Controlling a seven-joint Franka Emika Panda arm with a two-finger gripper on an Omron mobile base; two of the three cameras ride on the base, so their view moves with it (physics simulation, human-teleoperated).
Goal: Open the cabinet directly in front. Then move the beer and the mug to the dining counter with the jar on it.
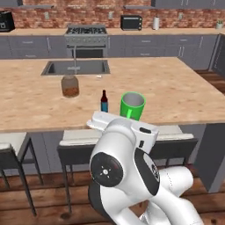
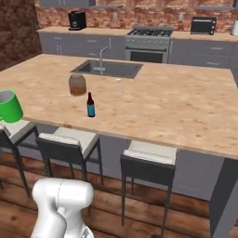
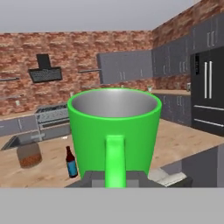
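Observation:
My gripper (image 3: 114, 176) is shut on the handle of the bright green mug (image 3: 114, 127), which I hold upright in the air. The mug (image 1: 132, 105) hangs near the front edge of the dining counter (image 1: 176, 92), above the stools, and appears at the left edge of the right base view (image 2: 8, 106). The beer (image 1: 104, 101) stands upright on the wood top, just left of the mug. Behind it sits the tan jar (image 1: 70, 85). Beer (image 2: 90, 105), jar (image 2: 77, 85) and counter (image 2: 176, 107) also show from the right. I cannot tell which grey wall unit is the cabinet.
A steel sink (image 1: 77, 67) with a faucet is set into the counter behind the jar. Stools (image 2: 148, 160) line the near side. A stove (image 1: 86, 37) and grey base units stand along the brick wall. A dark fridge (image 3: 208, 92) is at the right.

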